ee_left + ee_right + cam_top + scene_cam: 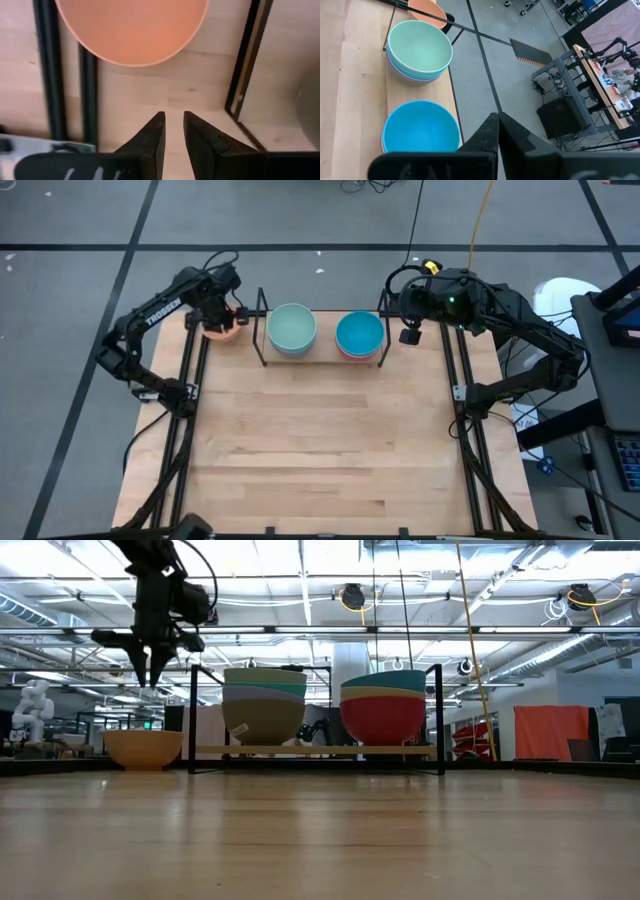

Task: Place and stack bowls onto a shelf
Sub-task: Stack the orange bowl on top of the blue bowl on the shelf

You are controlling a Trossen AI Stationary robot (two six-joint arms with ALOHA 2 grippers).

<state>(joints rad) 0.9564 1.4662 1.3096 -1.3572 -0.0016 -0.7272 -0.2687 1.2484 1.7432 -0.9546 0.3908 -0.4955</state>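
left tool point(173, 131) pointing down, fingers slightly parted, right tool point(498, 131) raised, fingers together

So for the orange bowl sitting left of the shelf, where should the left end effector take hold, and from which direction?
Probably by the rim, from straight above. The orange bowl stands upright and open on the table beside the shelf, apart from the stacks, so its thin rim is exposed while its round wall offers no flat faces. The left end effector hovers over it, fingers pointing down and nearly closed; one finger would go inside the rim, one outside.

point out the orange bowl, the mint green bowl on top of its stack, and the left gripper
small round orange bowl point(222, 330), high view, its visible rim beside the rack
mint green bowl point(292, 326), high view, inner bottom
left gripper point(143, 670), low view, between its fingertips above the orange bowl
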